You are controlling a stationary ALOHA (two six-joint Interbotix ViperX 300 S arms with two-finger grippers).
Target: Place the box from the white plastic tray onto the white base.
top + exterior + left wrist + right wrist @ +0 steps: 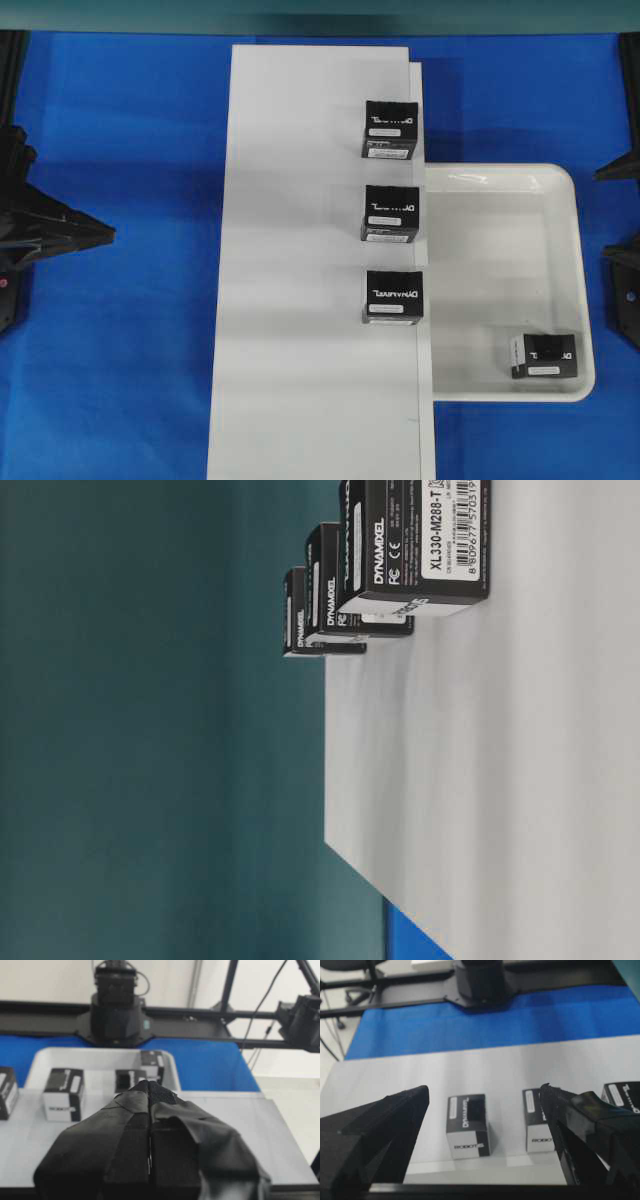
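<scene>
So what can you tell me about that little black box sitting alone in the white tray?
The small black squarish cardboard-looking box lies in the near right corner of the shallow glossy white plastic tray, close to the raised rim, perhaps touching it. A white side flap shows on its left and a small white label strip along its lower edge. It sits roughly square with the tray. Nothing grips it; no pincer is near. It is the only thing in the tray.
</scene>
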